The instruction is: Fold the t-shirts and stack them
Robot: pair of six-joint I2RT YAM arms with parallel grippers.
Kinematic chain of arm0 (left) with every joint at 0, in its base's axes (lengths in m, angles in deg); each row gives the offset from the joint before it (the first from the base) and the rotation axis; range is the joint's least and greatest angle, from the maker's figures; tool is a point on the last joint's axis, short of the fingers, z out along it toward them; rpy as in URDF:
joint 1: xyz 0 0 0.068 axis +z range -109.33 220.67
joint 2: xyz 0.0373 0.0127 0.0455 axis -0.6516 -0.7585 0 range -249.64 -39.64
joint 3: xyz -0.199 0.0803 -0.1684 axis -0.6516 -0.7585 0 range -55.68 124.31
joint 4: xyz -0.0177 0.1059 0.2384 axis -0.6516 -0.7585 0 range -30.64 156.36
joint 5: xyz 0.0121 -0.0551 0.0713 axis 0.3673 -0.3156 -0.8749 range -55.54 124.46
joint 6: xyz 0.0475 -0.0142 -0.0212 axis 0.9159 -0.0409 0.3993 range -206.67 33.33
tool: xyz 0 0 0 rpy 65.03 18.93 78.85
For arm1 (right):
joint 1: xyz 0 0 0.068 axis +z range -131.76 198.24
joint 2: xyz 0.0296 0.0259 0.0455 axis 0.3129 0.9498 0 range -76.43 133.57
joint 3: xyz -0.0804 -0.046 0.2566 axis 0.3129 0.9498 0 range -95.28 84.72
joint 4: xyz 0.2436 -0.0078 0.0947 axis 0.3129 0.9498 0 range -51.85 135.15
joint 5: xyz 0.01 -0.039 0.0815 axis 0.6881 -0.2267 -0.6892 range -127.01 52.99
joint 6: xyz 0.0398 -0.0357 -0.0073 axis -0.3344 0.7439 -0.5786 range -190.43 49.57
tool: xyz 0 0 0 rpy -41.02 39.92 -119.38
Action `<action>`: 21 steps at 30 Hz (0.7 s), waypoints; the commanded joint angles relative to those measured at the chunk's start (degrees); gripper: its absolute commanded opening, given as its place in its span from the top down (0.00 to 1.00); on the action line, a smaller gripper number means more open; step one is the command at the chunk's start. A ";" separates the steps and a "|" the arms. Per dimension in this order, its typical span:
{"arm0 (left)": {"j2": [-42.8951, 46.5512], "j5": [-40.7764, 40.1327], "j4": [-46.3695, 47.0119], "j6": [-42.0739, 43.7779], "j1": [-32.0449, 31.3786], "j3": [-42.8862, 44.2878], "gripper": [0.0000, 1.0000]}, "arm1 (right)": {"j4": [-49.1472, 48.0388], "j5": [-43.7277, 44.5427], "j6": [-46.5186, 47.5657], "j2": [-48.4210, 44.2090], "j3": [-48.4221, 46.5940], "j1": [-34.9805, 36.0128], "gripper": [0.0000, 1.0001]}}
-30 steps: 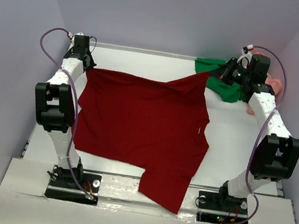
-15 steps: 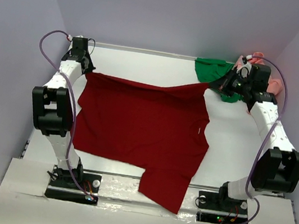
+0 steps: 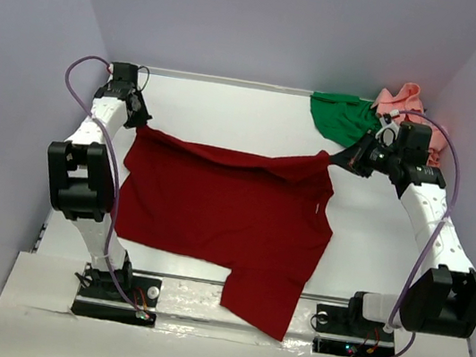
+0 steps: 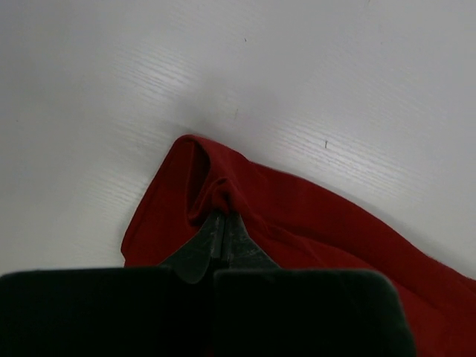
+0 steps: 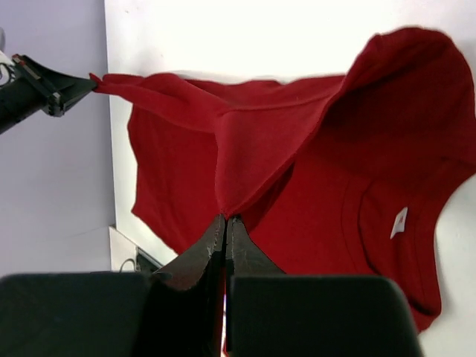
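Nearest to me, in the lower middle of the top view, one part of the dark red short-sleeved cloth t-shirt (image 3: 223, 212) hangs over the near edge of the white table (image 3: 231, 105), between the two arm bases. The body of that shirt lies spread across the middle of the frame, with a small white neck label (image 3: 315, 209) showing on its right side.

Farther back, its far edge is lifted off the table and strung between my two grippers. The left gripper (image 3: 138, 120), at the upper left, has its fingers pressed together on one corner of the red cloth; the left wrist view shows the fabric bunched right at the fingertips (image 4: 222, 223). The right gripper (image 3: 342, 161), at the upper right, pinches the other corner (its wrist view shows the cloth rising straight out of the closed tips (image 5: 225, 223), with the left gripper (image 5: 71, 89) far off at the upper left).

Beyond the right gripper, in the far right corner of the table, lies the crumpled bright green cloth t-shirt (image 3: 342, 121), and the salmon pink cloth t-shirt (image 3: 400, 100) is bunched just beside it, partly hidden by the arm.
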 commanded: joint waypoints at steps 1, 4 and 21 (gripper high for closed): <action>5.18 4.74 -4.11 -0.45 0.30 0.18 1.00 | 3.00 -0.25 0.84 -3.31 1.26 -0.08 1.00; 6.67 4.66 -6.92 -0.45 0.30 0.45 1.00 | 4.94 -0.16 1.28 -3.84 2.05 -0.08 1.00; 9.05 2.10 -16.50 2.45 0.30 -3.07 1.00 | 13.55 -1.48 3.91 -4.90 3.90 -0.08 1.00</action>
